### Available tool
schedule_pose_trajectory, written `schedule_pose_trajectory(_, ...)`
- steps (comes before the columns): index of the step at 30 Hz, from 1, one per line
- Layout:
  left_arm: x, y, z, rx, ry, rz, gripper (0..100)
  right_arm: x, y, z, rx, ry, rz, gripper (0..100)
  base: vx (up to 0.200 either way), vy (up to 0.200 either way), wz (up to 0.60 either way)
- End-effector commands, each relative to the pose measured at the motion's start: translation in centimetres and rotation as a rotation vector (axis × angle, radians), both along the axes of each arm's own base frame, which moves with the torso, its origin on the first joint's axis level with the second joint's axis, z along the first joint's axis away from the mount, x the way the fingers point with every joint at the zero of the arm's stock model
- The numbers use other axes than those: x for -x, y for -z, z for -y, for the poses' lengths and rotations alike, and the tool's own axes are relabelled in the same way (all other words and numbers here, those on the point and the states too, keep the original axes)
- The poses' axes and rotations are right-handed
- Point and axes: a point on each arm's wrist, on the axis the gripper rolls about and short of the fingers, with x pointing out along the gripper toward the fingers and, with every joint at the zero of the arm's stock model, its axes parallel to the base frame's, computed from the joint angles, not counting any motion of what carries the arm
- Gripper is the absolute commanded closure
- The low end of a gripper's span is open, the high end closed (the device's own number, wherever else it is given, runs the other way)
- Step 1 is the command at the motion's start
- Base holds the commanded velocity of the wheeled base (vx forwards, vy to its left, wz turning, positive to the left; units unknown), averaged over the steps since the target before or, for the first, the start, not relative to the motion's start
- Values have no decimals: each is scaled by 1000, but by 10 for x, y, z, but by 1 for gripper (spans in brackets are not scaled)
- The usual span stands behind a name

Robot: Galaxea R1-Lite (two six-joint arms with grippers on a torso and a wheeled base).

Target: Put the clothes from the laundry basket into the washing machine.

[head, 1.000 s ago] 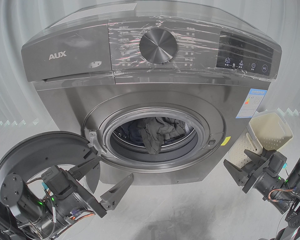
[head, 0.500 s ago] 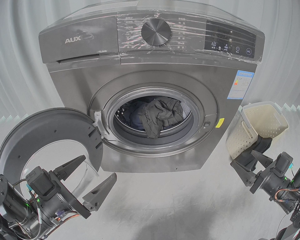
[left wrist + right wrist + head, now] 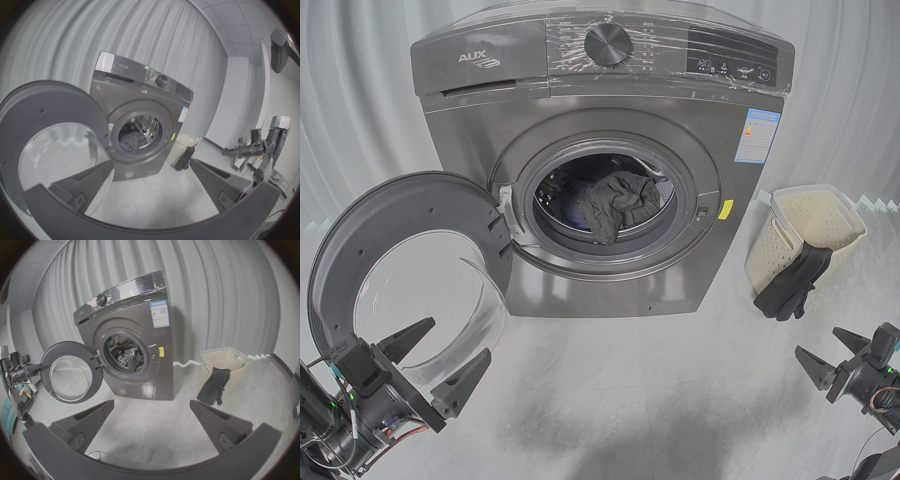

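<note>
A: Where's the laundry?
B: Two lots. Dark grey garment [image 3: 619, 203] is in the drum of the washing machine [image 3: 581, 119], bunched at the front, with one end hanging over the lip of the opening. Bluish cloth [image 3: 575, 209] sits behind it, deeper in the drum. One black garment [image 3: 794, 284] is outside the machine, draped over the rim of the laundry basket [image 3: 837, 215] and hanging down its outer wall to the floor [image 3: 625, 375].
A: Basket position?
B: On the floor off the machine's right front corner, near it. Can't tell if it touches the machine. Cream, perforated walls, upright.
A: Door?
B: Door [image 3: 394, 206] is swung wide open to the machine's left, hinged at the left edge of the opening, glass bowl facing the room.
A: Grippers?
B: Left gripper [image 3: 456, 339] is low in front of the machine, near the open door. Jaws spread wide, holding nothing. Right gripper [image 3: 819, 342] is in front of the machine off its right side, on the near side of the basket and apart from the black garment. Jaws wide too, nothing held.
A: Rest of the machine?
B: Round dial [image 3: 607, 44] at top centre, control panel under clear plastic film. Blue label [image 3: 758, 134] and small yellow sticker [image 3: 725, 209] are on the front, right of the opening. Pale pleated curtain [image 3: 350, 94] behind the machine.
</note>
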Motion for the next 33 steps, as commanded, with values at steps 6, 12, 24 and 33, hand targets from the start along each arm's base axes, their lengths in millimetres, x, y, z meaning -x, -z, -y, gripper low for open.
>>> schedule_pose_trajectory(6,33,0,-39,8,-107,-1,0,42,-4,31,-37,155,105,0,-100,0,0)
schedule_pose_trajectory(12,51,7,-57,-3,-194,-17,0,62,4,38,-30,180,100,0,0,0,0)
schedule_pose_trajectory(24,99,40,-83,2,-318,-48,0,113,36,48,-18,257,168,0,0,0,0)
schedule_pose_trajectory(33,121,65,-84,-23,-355,-52,0,127,55,46,71,280,178,0,0,0,0)
